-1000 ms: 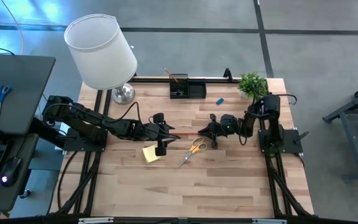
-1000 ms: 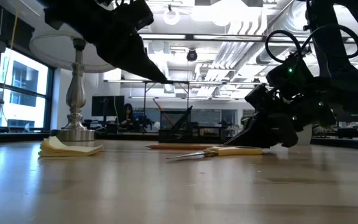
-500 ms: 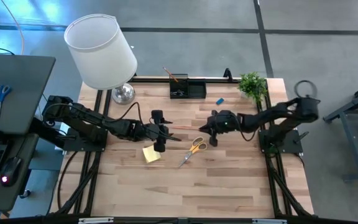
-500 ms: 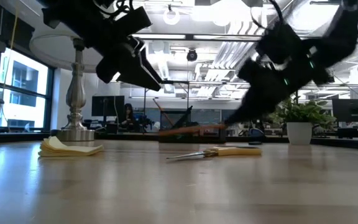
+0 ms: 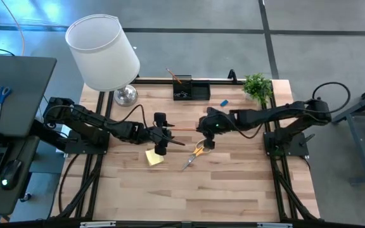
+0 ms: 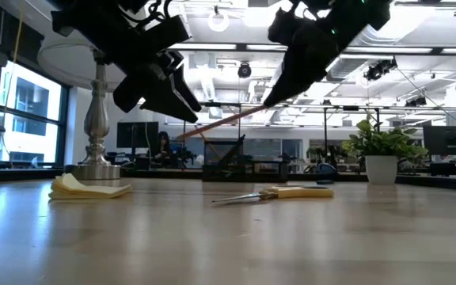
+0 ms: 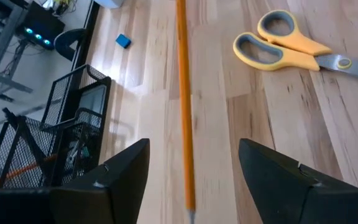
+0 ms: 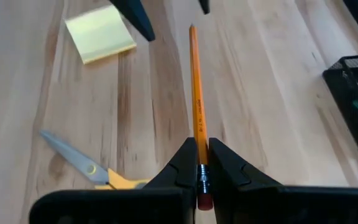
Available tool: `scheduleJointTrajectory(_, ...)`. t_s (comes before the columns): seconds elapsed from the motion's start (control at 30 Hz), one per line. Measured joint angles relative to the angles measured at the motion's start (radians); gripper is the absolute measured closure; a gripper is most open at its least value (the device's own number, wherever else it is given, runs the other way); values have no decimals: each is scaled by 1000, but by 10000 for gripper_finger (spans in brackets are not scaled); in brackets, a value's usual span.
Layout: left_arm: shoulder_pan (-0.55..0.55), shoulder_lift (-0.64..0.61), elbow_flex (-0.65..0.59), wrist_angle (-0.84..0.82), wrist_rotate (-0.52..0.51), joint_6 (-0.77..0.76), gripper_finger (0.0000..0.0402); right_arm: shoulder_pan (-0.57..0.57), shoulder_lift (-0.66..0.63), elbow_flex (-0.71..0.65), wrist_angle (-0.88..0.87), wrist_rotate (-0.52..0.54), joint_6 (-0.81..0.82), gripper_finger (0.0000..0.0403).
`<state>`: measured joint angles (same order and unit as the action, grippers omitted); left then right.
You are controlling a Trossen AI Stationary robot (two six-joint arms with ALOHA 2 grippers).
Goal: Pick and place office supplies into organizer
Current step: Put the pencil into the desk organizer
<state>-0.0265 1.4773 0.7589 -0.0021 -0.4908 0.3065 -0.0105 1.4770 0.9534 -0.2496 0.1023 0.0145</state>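
Note:
An orange pencil (image 8: 195, 93) hangs in the air over the table's middle, and my right gripper (image 8: 199, 163) is shut on its eraser end. The pencil slopes down toward the table's left (image 6: 220, 120). Its pointed end (image 7: 185, 155) lies between the open fingers of my left gripper (image 7: 192, 152) without touching them. Orange-handled scissors (image 5: 198, 152) and a yellow sticky-note pad (image 5: 154, 156) lie flat on the wood below. The black mesh organizer (image 5: 191, 92) stands at the far edge, and a small blue eraser (image 5: 224, 102) lies to its right. My right gripper pinches the pencil just ahead of its metal band and eraser (image 8: 198, 158) between its two fingers. The fingers come from the table's right, slanting down, and lie along the pencil. The pencil is lifted clear of the table, its point lower than the held end.
A lamp with a white shade (image 5: 103, 50) stands at the far left corner, and a small green plant (image 5: 257, 85) at the far right. Another orange pencil (image 5: 173, 76) sticks out of the organizer. Bare wood stretches along the near half of the table (image 5: 189, 190).
My right gripper has risen and gone toward the table's left, tipping further down from a flatter slant. It has lifted the pencil off the wood and carried its point between my left gripper's fingers. My left gripper has rolled about its own line and stayed in place.

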Motion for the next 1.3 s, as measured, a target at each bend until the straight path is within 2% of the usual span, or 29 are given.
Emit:
scheduleJointTrajectory(0.2,0,0,0,4,9,-23,165,34,62,88,-82,28,-24,398)
scheduleJointTrajectory(0.43,0,0,0,5,114,-32,165,44,91,161,-80,24,-91,396)
scheduleJointTrajectory(0.53,0,0,0,5,102,-43,165,44,90,183,-82,24,-108,398)
scheduleJointTrajectory(0.7,0,0,0,5,26,-50,165,44,90,194,-85,-6,-112,396)
scheduleJointTrajectory(0.97,0,0,0,5,6,-100,170,44,90,194,-92,-5,-109,398)
scheduleJointTrajectory(1.1,0,0,0,0,-4,-124,214,44,90,194,-92,-1,-109,394)
scheduleJointTrajectory(1.3,0,0,0,-1,1,-130,352,44,90,194,-101,2,-109,398)
